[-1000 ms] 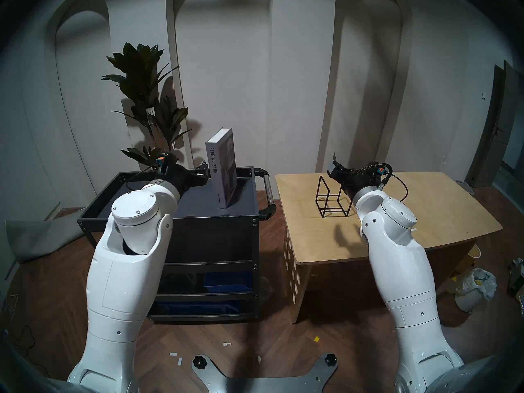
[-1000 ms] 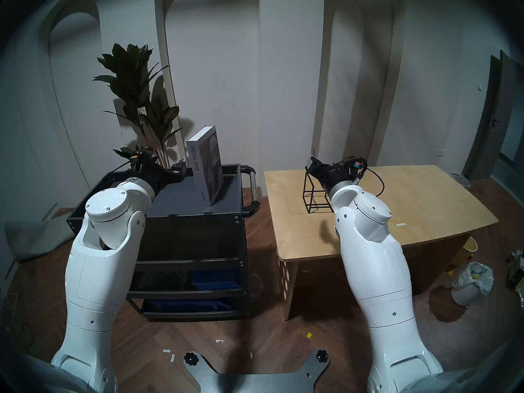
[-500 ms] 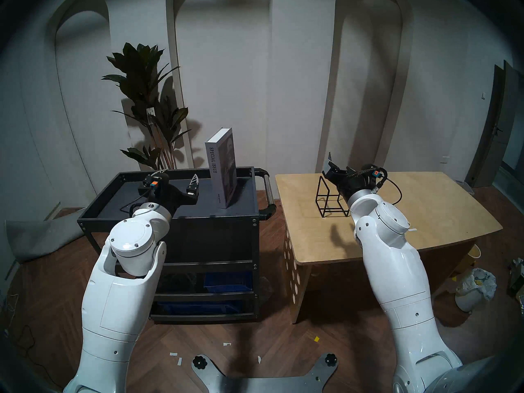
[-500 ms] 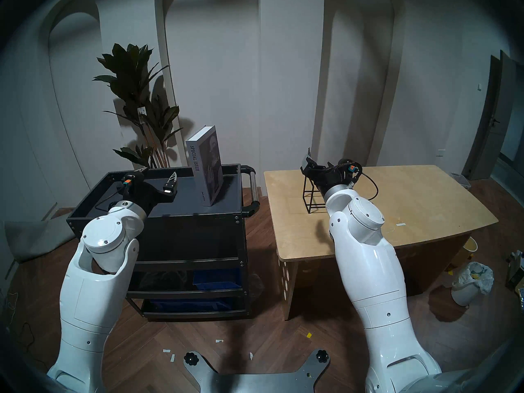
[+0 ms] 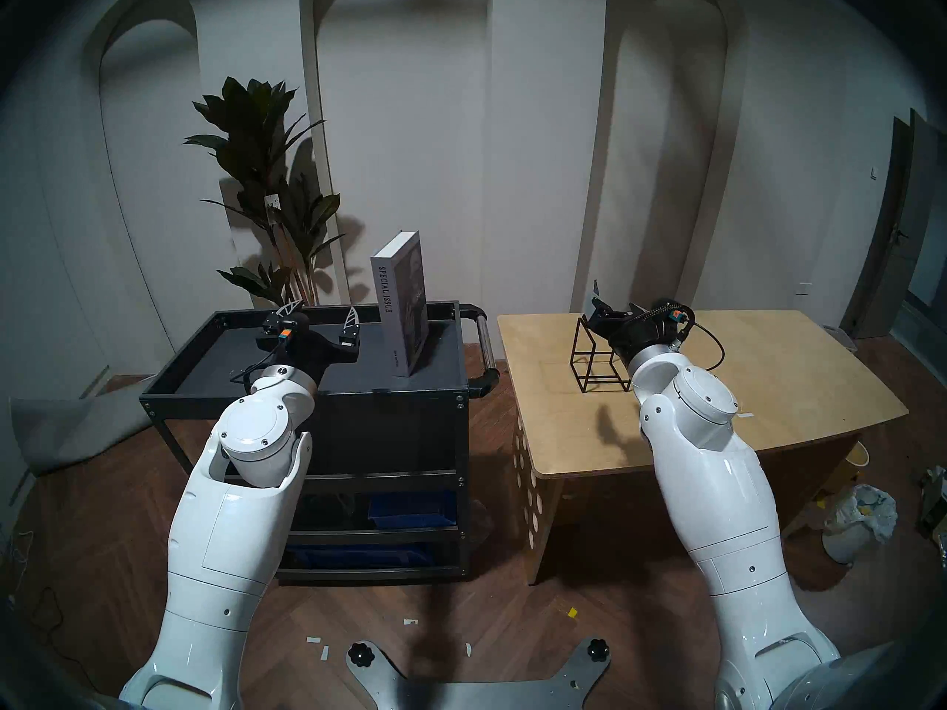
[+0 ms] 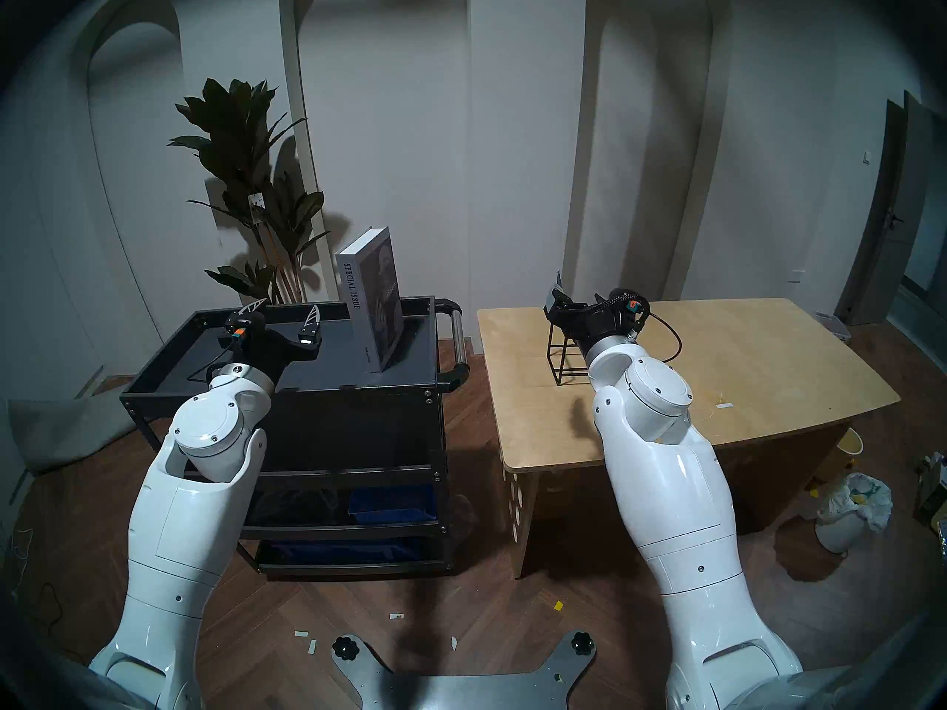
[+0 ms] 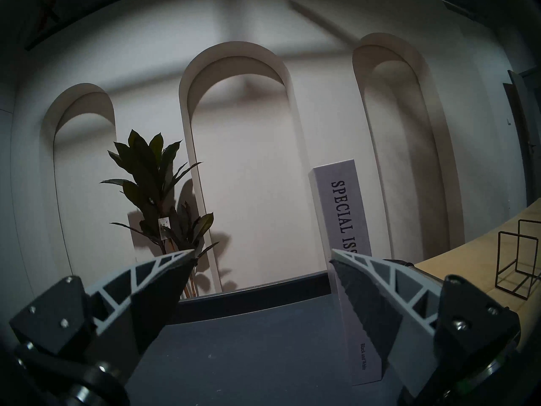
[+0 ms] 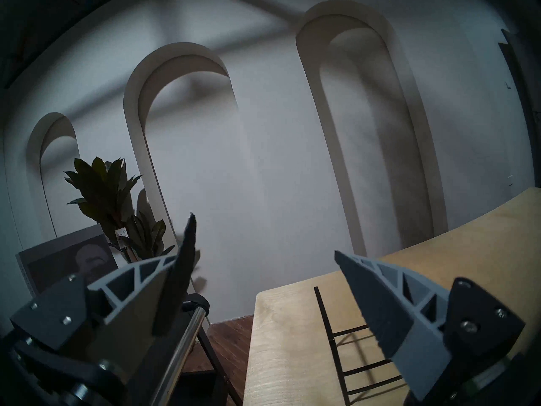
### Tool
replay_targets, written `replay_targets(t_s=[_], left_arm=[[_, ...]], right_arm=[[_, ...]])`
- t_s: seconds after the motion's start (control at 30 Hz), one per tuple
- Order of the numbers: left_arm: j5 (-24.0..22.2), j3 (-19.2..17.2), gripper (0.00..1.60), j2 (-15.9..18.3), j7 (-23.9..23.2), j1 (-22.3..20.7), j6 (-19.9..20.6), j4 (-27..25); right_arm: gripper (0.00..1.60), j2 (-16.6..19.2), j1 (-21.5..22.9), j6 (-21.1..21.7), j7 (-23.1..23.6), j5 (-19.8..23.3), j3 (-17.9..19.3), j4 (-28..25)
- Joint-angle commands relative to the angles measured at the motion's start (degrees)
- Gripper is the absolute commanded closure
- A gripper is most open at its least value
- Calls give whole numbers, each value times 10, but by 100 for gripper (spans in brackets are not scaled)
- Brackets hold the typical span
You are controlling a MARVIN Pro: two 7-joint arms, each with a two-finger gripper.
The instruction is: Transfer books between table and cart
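Book [image 5: 400,309] just right of left gripper [image 5: 322,314]

Glossy white shells on both arms, rounded and thick, with disc-shaped joint caps dotted by small dark screws and thin seam lines across the lower segments. Silver collars at the wrists, then matte black housings, each with a black cable and a small orange-and-teal connector. Grey lattice-ribbed fingers [image 7: 389,282] with dark serrated pads, bolted to black angular mounts; below, a grey base plate [image 5: 476,688] with two black knobs.
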Motion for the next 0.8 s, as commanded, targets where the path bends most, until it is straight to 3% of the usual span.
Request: replay_targets(t_s=[0.0, 0.77], left_arm=[[0, -2, 0, 3, -3, -26, -24, -5], [2, -4, 0, 1, -5, -27, -31, -2]], right_arm=[[0, 5, 8, -13, -6, -18, -4, -7], [0, 8, 9, -17, -11, -19, -8, -6]])
